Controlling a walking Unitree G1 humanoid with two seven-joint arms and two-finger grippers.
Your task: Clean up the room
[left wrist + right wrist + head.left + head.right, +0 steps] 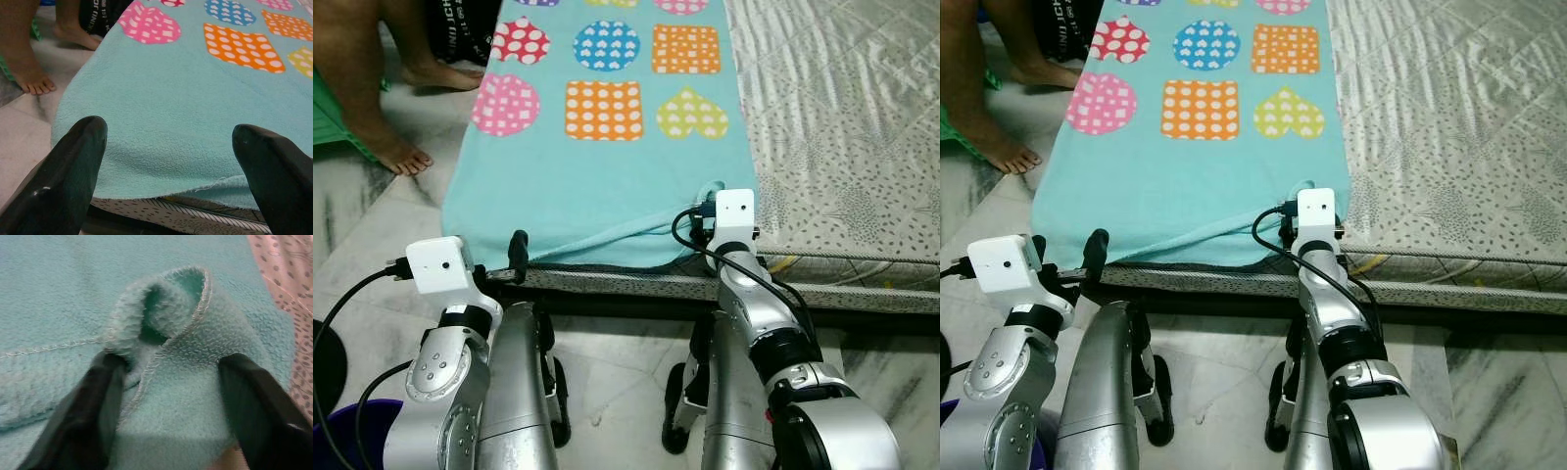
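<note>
Jaws of the right gripper (166, 406) stand apart, straddling the teal blanket's (607, 186) folded corner.

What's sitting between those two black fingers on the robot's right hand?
A folded corner of the turquoise blanket bunches between the right gripper fingers, seen in the right wrist view.
</note>
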